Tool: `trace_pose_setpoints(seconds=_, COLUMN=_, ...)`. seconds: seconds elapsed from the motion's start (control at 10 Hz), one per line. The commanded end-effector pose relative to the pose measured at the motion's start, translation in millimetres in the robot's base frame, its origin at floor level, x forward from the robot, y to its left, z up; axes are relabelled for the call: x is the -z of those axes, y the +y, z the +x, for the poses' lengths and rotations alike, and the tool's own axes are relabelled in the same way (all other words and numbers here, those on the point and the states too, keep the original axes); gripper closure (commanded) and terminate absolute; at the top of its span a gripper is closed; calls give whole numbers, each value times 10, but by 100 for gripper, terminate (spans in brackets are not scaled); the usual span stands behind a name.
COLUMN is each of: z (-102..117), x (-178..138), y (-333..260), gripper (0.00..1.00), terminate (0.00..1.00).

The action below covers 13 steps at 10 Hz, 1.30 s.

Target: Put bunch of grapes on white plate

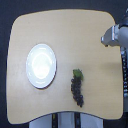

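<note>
The bunch of grapes (77,90) lies on the wooden table, a dark purple cluster with a green leaf at its upper end. The round white plate (41,65) sits a short way toward the exterior view's left of it, with nothing on it. My gripper (107,38) is at the upper right of the view, well away from the grapes and the plate. It is blurred and partly cut off by the frame edge, so its fingers cannot be made out.
The light wooden table (70,35) has rounded corners; its edges run near all sides of the view. The grey arm (120,35) reaches in over the table's right edge.
</note>
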Motion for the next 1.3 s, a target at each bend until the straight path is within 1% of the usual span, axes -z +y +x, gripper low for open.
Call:
trace_pose_setpoints(seconds=0.0, z=0, x=0, y=0, gripper=0, terminate=0)
trace_pose_setpoints(seconds=0.1, z=72, x=7, y=-107, gripper=0, terminate=0)
trace_pose_setpoints(seconds=0.2, z=53, x=67, y=-67, gripper=0, terminate=0)
trace_pose_setpoints(seconds=0.3, z=-29, x=160, y=60, gripper=0, terminate=0)
trace_pose_setpoints(seconds=0.6, z=-136, x=349, y=304, gripper=0, terminate=0)
trace_pose_setpoints(seconds=0.8, z=-167, x=454, y=466, gripper=0, terminate=0)
trace_pose_setpoints(seconds=0.9, z=-206, x=502, y=527, gripper=0, terminate=0)
trace_pose_setpoints(seconds=1.2, z=-448, x=645, y=919, gripper=0, terminate=0)
